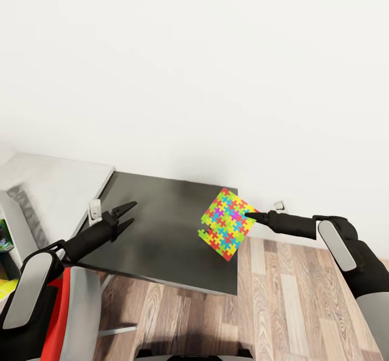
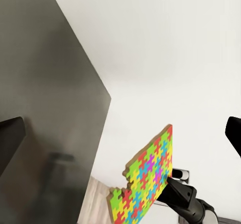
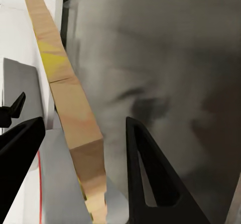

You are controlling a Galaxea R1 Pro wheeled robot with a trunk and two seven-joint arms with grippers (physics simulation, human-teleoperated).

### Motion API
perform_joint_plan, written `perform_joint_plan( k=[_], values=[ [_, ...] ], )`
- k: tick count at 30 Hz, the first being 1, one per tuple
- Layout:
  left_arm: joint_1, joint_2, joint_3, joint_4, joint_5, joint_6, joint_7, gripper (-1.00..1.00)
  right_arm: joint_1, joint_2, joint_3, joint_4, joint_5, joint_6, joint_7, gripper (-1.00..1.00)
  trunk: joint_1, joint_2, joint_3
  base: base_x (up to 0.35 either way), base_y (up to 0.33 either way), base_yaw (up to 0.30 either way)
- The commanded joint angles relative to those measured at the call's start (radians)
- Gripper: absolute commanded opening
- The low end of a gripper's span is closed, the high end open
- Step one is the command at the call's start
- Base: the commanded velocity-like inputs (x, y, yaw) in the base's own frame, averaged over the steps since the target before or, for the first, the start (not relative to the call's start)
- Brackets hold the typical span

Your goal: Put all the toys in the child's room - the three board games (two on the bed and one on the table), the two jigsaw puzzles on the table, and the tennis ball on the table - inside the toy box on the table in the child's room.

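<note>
Right gripper (image 1: 249, 216) pinches jigsaw puzzle (image 1: 227, 224) (tilted) over table (image 1: 156, 226) edge.

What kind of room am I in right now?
Likely a bedroom or study corner: a dark grey desk top against a plain white wall, wood-plank floor below. The right tool holds a multicoloured jigsaw puzzle sheet, hinting at a child's room.
</note>
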Motion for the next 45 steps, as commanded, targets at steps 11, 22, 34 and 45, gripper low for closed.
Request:
perform_joint_plan(
  k=[11, 22, 34, 45],
  values=[
    [-0.002, -0.002, 0.0, 0.002, -0.003, 0.006, -0.002, 1.0, 0.001, -0.001, 0.001, -0.004, 0.004, 0.002, 0.006, -1.0, 0.001, -0.002, 0.016, -0.162, 0.0, 0.0],
    [-0.007, -0.003, -0.055, 0.001, -0.006, 0.005, -0.002, 1.0, 0.001, -0.002, 0.0, -0.011, 0.002, 0.002, 0.006, -1.0, 0.001, -0.002, 0.034, -0.078, 0.0, 0.04],
    [-0.009, 0.009, -0.065, -0.004, 0.002, 0.006, -0.1, 1.0, 0.004, -0.009, 0.0, -0.015, -0.052, 0.002, 0.007, -1.0, 0.001, -0.002, 0.054, -0.009, 0.0, 0.062],
    [-0.001, 0.029, -0.05, -0.004, 0.004, 0.007, -0.178, 1.0, 0.046, -0.066, 0.002, -0.028, -0.239, 0.002, 0.007, -1.0, 0.001, -0.002, 0.072, -0.001, 0.0, 0.08]
  ],
)
